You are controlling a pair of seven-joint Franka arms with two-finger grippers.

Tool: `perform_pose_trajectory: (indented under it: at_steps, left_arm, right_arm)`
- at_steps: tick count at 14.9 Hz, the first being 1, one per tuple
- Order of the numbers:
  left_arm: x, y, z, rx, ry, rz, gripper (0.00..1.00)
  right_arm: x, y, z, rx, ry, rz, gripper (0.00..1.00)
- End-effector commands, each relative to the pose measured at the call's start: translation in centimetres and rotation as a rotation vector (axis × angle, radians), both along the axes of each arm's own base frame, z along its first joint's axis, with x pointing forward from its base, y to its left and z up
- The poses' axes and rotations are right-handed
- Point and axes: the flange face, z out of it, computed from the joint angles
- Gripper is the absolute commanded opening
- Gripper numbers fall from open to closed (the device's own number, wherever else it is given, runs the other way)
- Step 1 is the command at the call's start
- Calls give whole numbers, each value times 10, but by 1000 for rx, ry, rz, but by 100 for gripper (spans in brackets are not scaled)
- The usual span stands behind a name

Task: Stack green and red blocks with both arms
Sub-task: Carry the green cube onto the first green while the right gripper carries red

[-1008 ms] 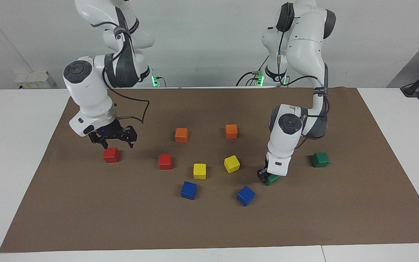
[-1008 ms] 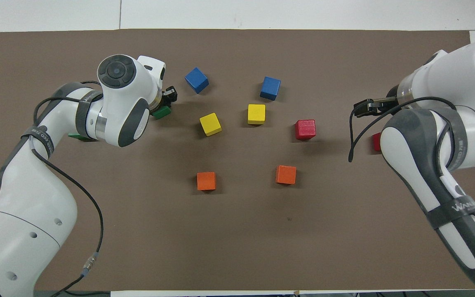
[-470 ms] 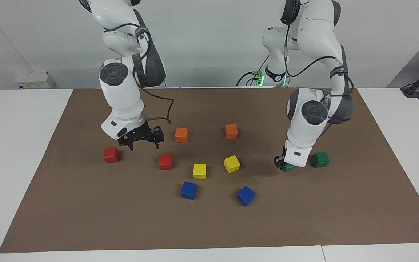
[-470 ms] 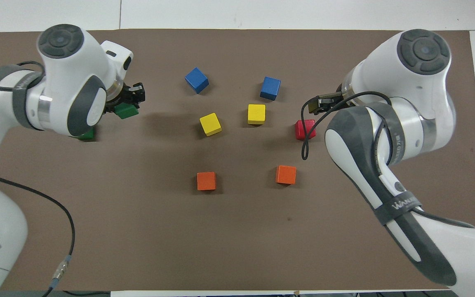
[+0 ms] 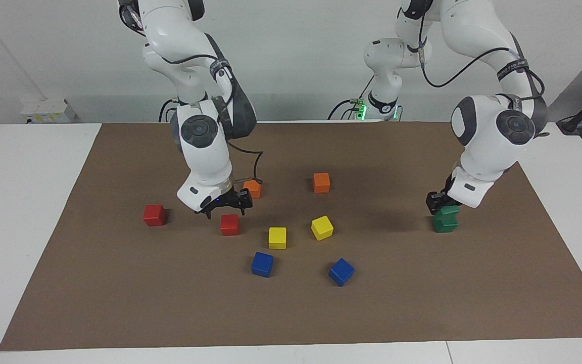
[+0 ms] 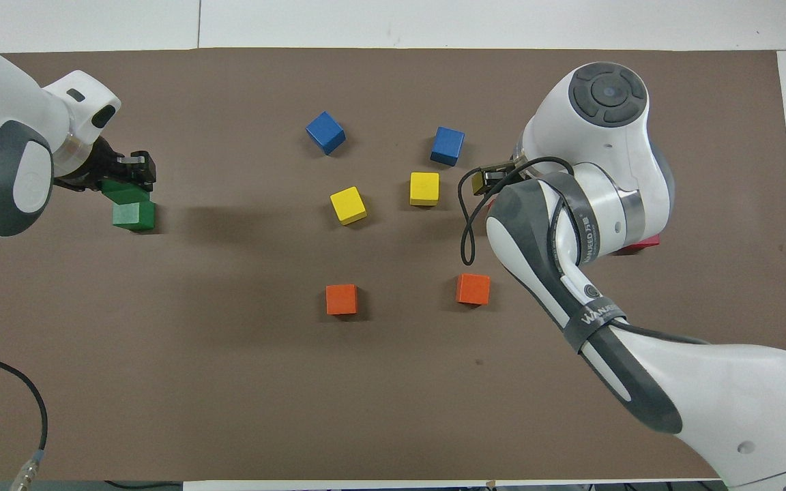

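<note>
Moved since a second ago: both arms have swung toward the left arm's end of the mat; the left gripper [image 5: 441,203] has carried its green block from near the blue cubes to above the second green block, and the right gripper [image 5: 224,204] has left the outer red block for the inner one.
Left gripper: clamped on the held green block [image 5: 449,210], hanging well above the mat, inward of its short edge at the left arm's end.
Held green block: tilted, held right above the resting green block [image 5: 445,223] (whether the two touch I cannot tell).
Resting green block: flat on the brown mat [image 5: 422,303], near that short edge, well apart from all other cubes.
Right gripper: fingers spread wide, holding nothing, poised just above the inner red block [image 5: 230,224], not touching it.
Inner red block: on the mat, directly under the right gripper, beside a yellow cube [image 5: 277,237].
Outer red block [image 5: 154,215]: alone toward the right arm's end of the mat, clear of the gripper.
Orange cubes [image 5: 321,182]: two, nearer the robots than the red blocks; one is partly hidden by the right gripper.
Yellow and blue cubes: second yellow cube [image 5: 322,227] mid-mat; two blue cubes [image 5: 262,264] farther from the robots.
</note>
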Motion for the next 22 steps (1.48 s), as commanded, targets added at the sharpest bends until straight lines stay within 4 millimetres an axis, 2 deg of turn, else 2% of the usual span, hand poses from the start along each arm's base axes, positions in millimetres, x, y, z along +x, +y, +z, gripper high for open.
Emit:
perform_pose_trajectory:
  at_steps: [1, 2, 7, 10, 14, 22]
  left_arm:
    - [-7, 34, -1, -17, 8, -90, 0]
    - [-8, 45, -5, -18, 13, -95, 0]
    - [-21, 67, -27, -60, -14, -25, 0]
    - [-21, 68, -32, -60, -19, -24, 0]
    - [-21, 58, -45, -60, -26, -52, 0]
    - [-19, 60, -57, -61, -31, -87, 0]
  right_arm:
    - [6, -2, -11, -4, -8, -44, 100]
    - [7, -2, -20, -4, -2, -49, 100]
    - [-3, -12, -42, 1, 8, -80, 100]
    - [-8, -14, -47, 3, 12, -87, 100]
    - [-12, -12, -55, 9, 1, -109, 100]
    - [-25, -8, -81, 12, -4, -109, 100]
